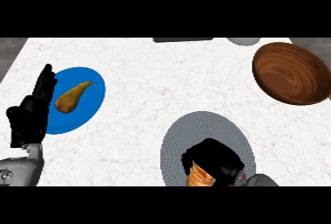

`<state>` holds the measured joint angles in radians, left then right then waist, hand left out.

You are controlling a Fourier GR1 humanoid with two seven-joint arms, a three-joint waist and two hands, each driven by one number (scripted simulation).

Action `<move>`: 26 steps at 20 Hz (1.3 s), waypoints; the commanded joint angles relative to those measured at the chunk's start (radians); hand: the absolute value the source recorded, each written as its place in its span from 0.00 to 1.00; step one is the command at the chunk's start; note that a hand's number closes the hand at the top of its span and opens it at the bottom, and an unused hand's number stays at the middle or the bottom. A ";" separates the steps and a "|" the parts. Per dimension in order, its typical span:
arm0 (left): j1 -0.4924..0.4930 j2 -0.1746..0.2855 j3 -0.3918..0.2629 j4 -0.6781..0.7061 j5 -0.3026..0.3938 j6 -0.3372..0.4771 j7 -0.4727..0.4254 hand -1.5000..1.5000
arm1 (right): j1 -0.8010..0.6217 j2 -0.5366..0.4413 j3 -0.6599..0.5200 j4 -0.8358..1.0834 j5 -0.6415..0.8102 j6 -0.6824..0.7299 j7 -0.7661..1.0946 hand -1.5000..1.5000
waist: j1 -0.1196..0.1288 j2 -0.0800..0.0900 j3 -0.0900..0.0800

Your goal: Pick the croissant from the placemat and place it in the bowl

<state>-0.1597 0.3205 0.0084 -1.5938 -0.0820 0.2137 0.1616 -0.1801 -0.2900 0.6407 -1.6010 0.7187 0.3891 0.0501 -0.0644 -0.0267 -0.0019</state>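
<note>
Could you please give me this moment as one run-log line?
right hand: shut on croissant, at placemat | left hand: open, resting at left edge | bowl: empty

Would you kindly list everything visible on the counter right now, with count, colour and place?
Counter: one, white marbled, fills the view.
Placemat: one, grey, round, lower centre.
Croissant: one, golden brown, at the placemat's lower edge.
Bowl: one, brown wood, upper right, nothing in it.
Plate: one, blue, left.
Pear-shaped fruit: one, yellow-brown, on the plate.
Dark object: one, top edge, cut off.
Grey round object: one, top edge, cut off.
Left robot hand: black, open, resting at the left.
Right robot hand: black, curled round the croissant.
</note>
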 commanded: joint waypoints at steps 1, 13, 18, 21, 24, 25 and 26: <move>0.018 0.008 0.020 0.009 0.005 -0.002 -0.022 0.50 | 0.201 -0.033 -0.003 -0.293 -0.057 -0.079 -0.020 1.00 | -0.028 0.003 0.001; -0.039 -0.023 -0.017 -0.022 -0.005 -0.018 0.019 0.50 | 0.575 -0.178 -0.411 -0.850 -0.237 -0.186 0.071 1.00 | 0.036 0.024 0.002; 0.012 -0.037 -0.027 -0.047 -0.013 -0.026 -0.011 0.50 | 0.409 -0.146 -0.698 -0.657 -0.485 -0.165 0.043 1.00 | 0.066 0.028 0.003; -0.030 -0.026 -0.022 -0.015 -0.010 -0.051 -0.004 0.50 | 0.271 -0.164 -0.803 -0.483 -0.562 -0.149 0.037 1.00 | 0.075 0.031 0.003; -0.040 -0.044 -0.019 -0.010 -0.027 -0.035 -0.010 0.50 | 0.175 -0.170 -0.866 -0.412 -0.620 -0.139 0.077 1.00 | 0.071 0.029 0.002; -0.001 -0.059 -0.034 -0.039 -0.036 -0.026 -0.025 0.50 | 0.158 -0.163 -0.870 -0.301 -0.593 -0.156 -0.017 1.00 | 0.076 0.029 0.003; -0.079 -0.041 -0.003 0.020 -0.022 -0.044 -0.005 0.50 | 0.090 -0.183 -0.886 -0.266 -0.599 -0.150 0.011 1.00 | 0.072 0.030 0.002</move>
<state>-0.2006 0.2783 -0.0117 -1.6064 -0.1091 0.1844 0.1605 0.0498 -0.4495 -0.1546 -2.0359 0.1670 0.2355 0.0853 0.0032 0.0017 0.0003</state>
